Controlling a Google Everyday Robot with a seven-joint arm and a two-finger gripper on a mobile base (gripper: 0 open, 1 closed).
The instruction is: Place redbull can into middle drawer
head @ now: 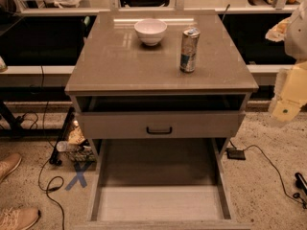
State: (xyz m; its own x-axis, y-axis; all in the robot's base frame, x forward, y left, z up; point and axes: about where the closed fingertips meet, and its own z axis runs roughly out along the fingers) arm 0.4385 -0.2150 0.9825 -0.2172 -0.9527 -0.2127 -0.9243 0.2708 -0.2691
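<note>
The redbull can (189, 50), slim and silver-and-blue, stands upright on the right part of the grey cabinet top (115, 66). The middle drawer (158, 202) is pulled far out toward me below, and its pale flat floor is bare. My gripper (289, 97) shows as a pale, blurred shape at the right edge of the camera view. It hangs to the right of the cabinet well above countertop height, well apart from the can, and holds nothing that I can see.
A white bowl (150, 31) sits on the countertop to the left of and behind the can. The upper drawer front (159, 124) with its black handle is nearly shut. Cables (268, 164), a blue tape cross (79, 175) and a person's shoes (14, 214) lie on the floor.
</note>
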